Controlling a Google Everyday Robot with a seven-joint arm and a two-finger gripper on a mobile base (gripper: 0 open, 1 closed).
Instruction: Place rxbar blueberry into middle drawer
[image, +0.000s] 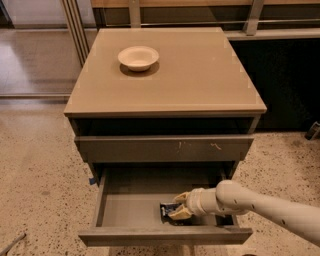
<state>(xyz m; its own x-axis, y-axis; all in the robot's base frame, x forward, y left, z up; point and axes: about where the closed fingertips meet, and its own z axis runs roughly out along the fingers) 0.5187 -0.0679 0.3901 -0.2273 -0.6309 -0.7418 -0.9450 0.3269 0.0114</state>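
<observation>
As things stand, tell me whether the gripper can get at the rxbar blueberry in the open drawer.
Yes. The gripper sits inside the open middle drawer, holding the rxbar blueberry.

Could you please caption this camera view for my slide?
Gripper holding the rxbar blueberry inside the open middle drawer.

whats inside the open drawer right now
The middle drawer holds the rxbar blueberry, toward its front right, with the gripper holding it. The gripper covers the bar's right end, and the arm hides the drawer's right corner.
</observation>
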